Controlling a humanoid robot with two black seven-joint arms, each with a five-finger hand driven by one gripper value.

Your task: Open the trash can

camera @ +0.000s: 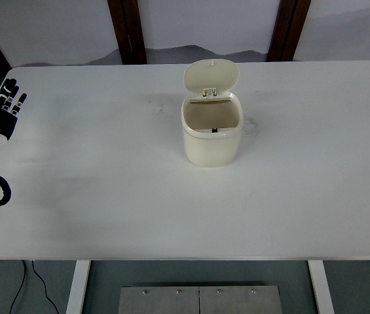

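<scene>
Trash can (212, 134) stands lid (211, 76) up on the table (106, 183); far off, left hand (1, 108), fingers seemingly spread, empty

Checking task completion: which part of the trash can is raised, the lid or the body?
The lid: it stands tilted back on its rear hinge, exposing the trash can interior. The left hand rests far left.

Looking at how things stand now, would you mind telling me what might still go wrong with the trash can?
1. The lid of the cream trash can stands upright on its rear hinge; a knock to the table might drop it shut again.
2. The can looks small and light, with nothing holding it, so a nudge could slide or tip it.
3. The left hand rests open at the table's left edge, far from the can, so it could not steady it quickly.
</scene>
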